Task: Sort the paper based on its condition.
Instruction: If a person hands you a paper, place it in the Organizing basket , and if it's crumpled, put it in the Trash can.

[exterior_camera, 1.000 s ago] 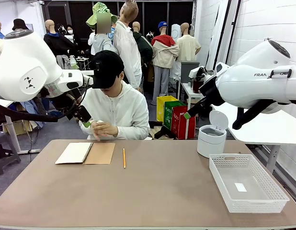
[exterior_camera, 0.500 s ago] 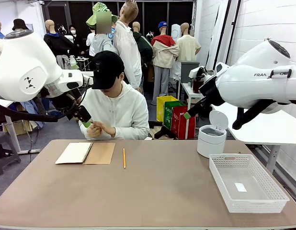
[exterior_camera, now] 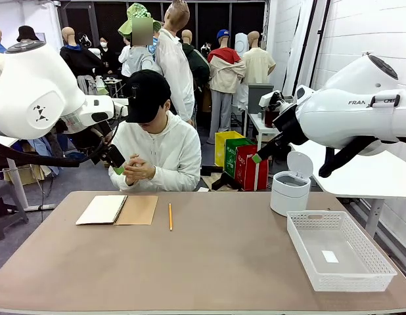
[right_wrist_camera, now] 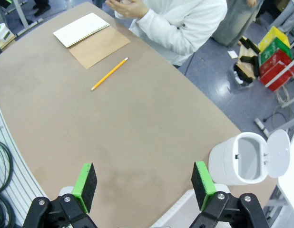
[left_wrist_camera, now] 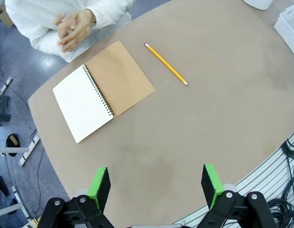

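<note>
At the bottom of their wrist views the left gripper and right gripper hang wide open and empty, and far off, upper left in the left wrist view, the person's hands seem to hide the paper, so reaching now could bump them.

The table is matt, smooth laminate. The mesh basket looks like white plastic, the lidded bin glossier plastic. The spiral notebook has plain paper pages and a matt card cover.
</note>
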Robot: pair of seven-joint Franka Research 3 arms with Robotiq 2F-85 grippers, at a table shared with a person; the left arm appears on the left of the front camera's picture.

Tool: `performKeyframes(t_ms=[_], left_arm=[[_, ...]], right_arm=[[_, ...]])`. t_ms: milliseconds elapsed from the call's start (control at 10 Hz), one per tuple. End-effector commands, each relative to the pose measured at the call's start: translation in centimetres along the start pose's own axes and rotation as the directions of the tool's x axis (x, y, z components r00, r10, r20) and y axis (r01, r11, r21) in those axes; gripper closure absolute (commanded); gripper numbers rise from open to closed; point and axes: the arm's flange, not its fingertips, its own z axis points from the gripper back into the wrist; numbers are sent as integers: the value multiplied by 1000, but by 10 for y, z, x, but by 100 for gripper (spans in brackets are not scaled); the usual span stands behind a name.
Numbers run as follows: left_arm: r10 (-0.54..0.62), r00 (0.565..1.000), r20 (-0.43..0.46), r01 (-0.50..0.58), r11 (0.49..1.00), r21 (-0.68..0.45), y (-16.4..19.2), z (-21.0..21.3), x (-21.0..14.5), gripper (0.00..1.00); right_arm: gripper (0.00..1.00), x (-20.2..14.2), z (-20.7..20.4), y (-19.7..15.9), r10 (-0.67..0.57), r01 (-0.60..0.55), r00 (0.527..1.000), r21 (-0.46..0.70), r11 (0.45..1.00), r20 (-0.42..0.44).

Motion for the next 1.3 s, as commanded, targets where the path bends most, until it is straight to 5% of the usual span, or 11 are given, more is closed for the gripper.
performKeyframes(t_ms=[0, 1200], left_arm=[[1, 1000, 5, -1, 1000, 1, 1, 0, 0, 0], [1, 1000, 5, -1, 1000, 1, 1, 0, 0, 0]], right_arm=[[0, 0, 1, -1, 7, -7, 1000, -2, 1000, -9], [0, 0, 1, -1, 7, -7, 1000, -2, 1000, -9]])
